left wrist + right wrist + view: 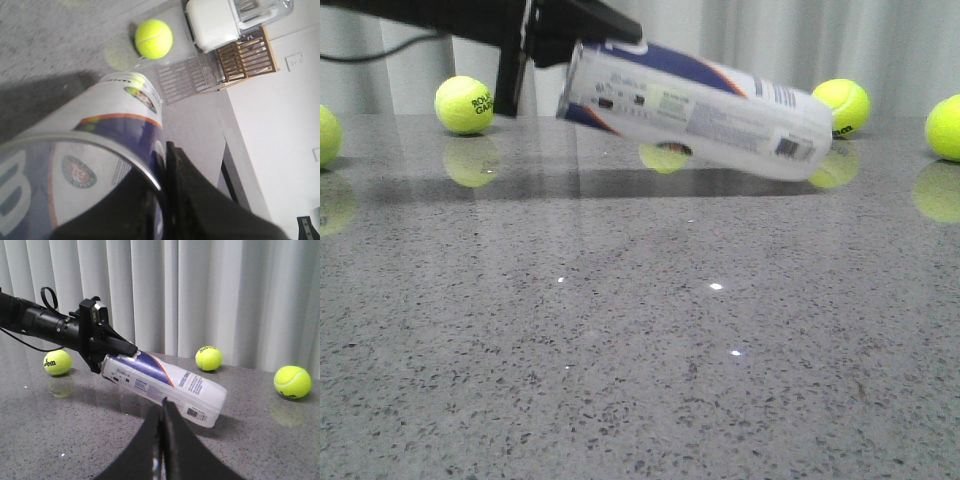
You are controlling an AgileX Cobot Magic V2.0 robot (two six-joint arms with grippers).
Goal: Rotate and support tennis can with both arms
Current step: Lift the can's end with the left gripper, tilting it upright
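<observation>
Clearly aloft: tennis can held off the speckled grey desk, lying nearly horizontal, barcode end dipping toward the robot's right, the other end clamped. Left end effector pinching the can at its rim end, one black finger seen in the left wrist view pressed along the can's wall. Right end effector away from the can, fingers pressed together with nothing between them, pointing at the can's midsection from the near side. Several yellow-green tennis balls scattered along the desk's far edge: one behind the left arm, one past the barcode end, one partly hidden behind the can.

Handling, judged from looks: thin plastic tube, stiff enough along its length but likely to dent or ovalise under a hard squeeze at mid-wall; glossy label, so slippery. Contents unclear — possibly empty, hard to say through the label — so probably light, with the free end sagging under one-ended hold. Best places to take hold: the reinforced rim ends, or a cradle under the low barcode end for support rather than a pinch. Main risk: can twisting out of the single grip during rotation.
</observation>
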